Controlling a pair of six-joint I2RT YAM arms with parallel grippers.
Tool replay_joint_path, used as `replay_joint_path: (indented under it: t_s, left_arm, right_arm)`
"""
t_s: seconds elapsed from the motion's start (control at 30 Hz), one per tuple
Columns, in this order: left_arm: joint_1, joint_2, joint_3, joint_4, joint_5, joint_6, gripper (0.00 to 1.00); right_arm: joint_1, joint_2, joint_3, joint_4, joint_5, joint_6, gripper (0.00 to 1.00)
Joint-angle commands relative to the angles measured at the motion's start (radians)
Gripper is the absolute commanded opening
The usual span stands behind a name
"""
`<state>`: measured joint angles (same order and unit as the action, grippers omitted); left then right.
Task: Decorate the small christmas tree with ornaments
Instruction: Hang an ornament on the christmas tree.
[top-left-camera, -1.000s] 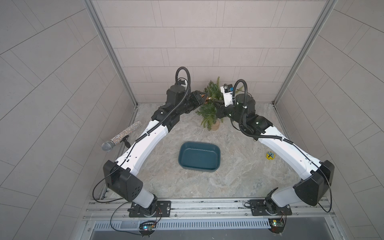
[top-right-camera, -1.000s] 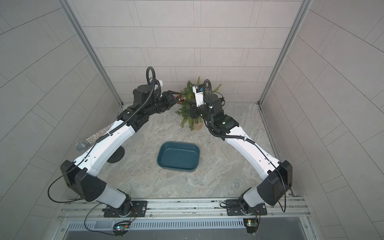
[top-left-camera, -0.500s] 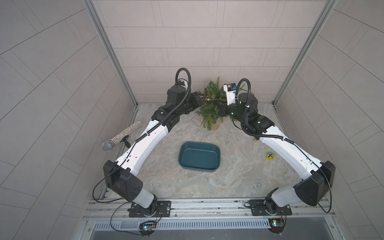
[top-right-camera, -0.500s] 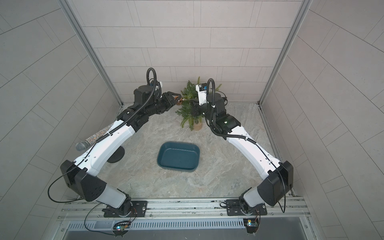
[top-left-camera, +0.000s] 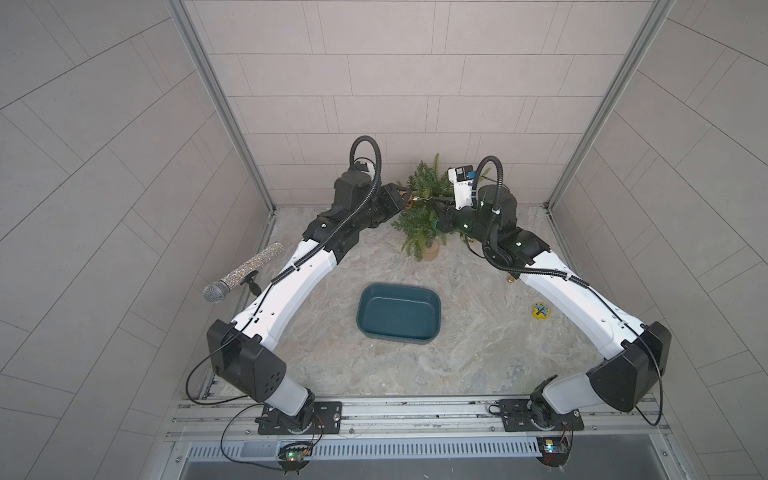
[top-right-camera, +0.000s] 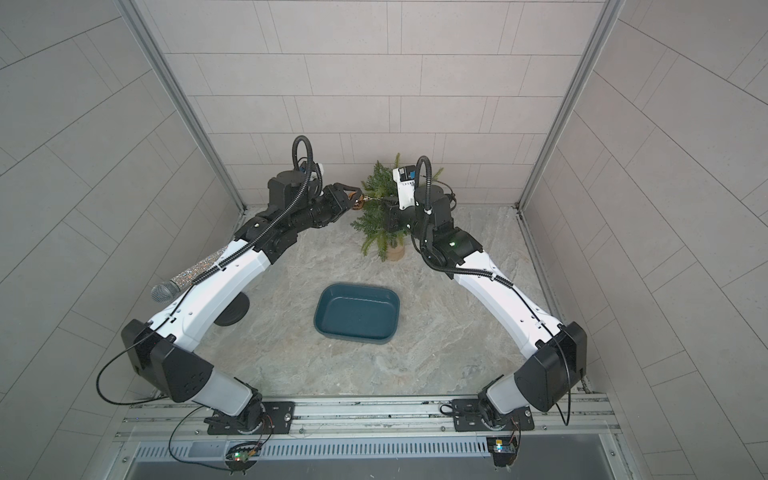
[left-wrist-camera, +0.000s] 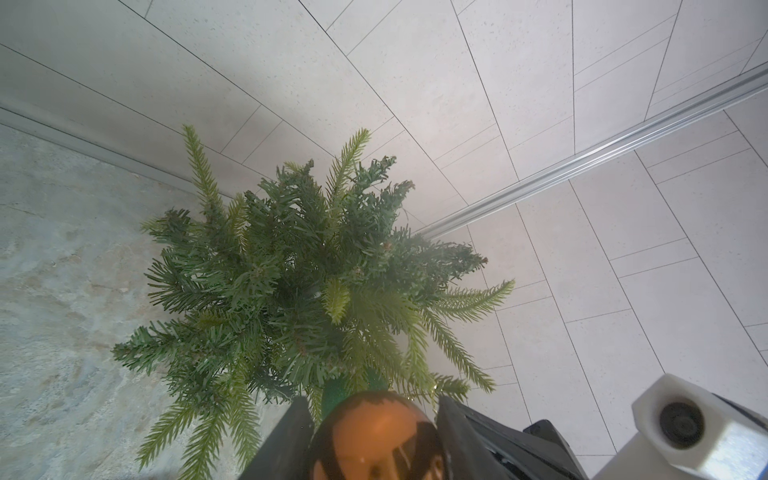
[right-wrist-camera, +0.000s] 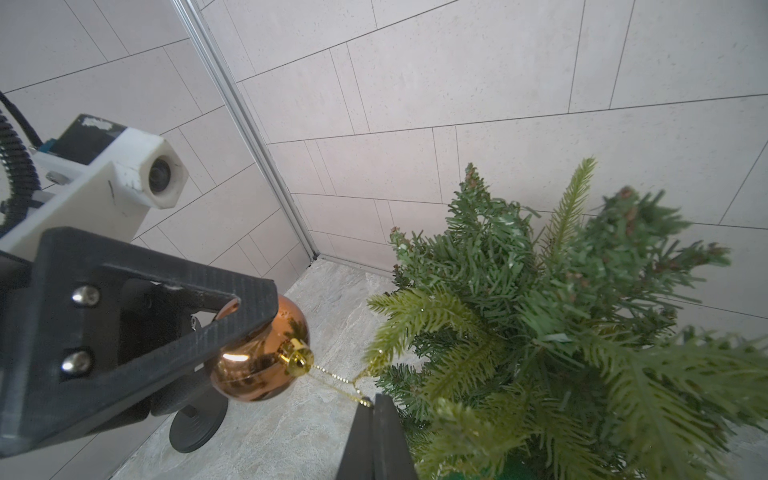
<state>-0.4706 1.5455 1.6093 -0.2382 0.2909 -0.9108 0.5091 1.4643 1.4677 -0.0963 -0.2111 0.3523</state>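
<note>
Copper-orange ornament (right-wrist-camera: 257, 365) hangs just beside the small christmas tree (top-left-camera: 419, 216), on the side toward the left arm, level with its upper branches and clear of the desk (top-left-camera: 478, 332). Left jaws clasp the ball across its belly, one on each flank. Right jaws are clenched on the thin gold hanging cord (right-wrist-camera: 336, 380), pinching it at the very fringe of the tree, so the cord runs taut from the cap. One strand leads on toward the nearest pale branch tip (right-wrist-camera: 415, 311); whether it is already hooked there I cannot tell.

The step in hand looks to be threading that loop onto a branch. To do it well, both arms should travel together, the cord neither strained nor collapsed shut. The loop wants pushing well back from the tip, since these branches droop and a loop near the end would likely slide off. Only then should the right jaws let go, and the left jaws part last and slowly, so the ball settles rather than swings. The tree looks light; a hard tug could topple it.

A glittery green ornament (left-wrist-camera: 336, 395) shows low in the tree, and the teal tray (top-left-camera: 398, 286) in front of the tree holds nothing
</note>
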Motion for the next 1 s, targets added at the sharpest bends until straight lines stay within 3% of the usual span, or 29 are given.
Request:
replay_joint_path:
  t_s: [0.0, 0.47, 0.97]
  left_arm:
    - [0.008, -0.016, -0.028, 0.021, 0.003, -0.013, 0.3]
    - [0.008, -0.032, -0.083, 0.078, 0.016, -0.049, 0.3]
    - [0.012, 0.027, -0.024, 0.097, 0.02, -0.065, 0.3]
  right_arm:
    - [-0.004, -0.002, 0.025, 0.001, -0.02, 0.009, 0.0]
    - [-0.004, -0.016, 0.015, 0.002, -0.016, 0.009, 0.0]
    - [-0.01, 0.02, 0.061, -0.011, -0.006, -0.004, 0.0]
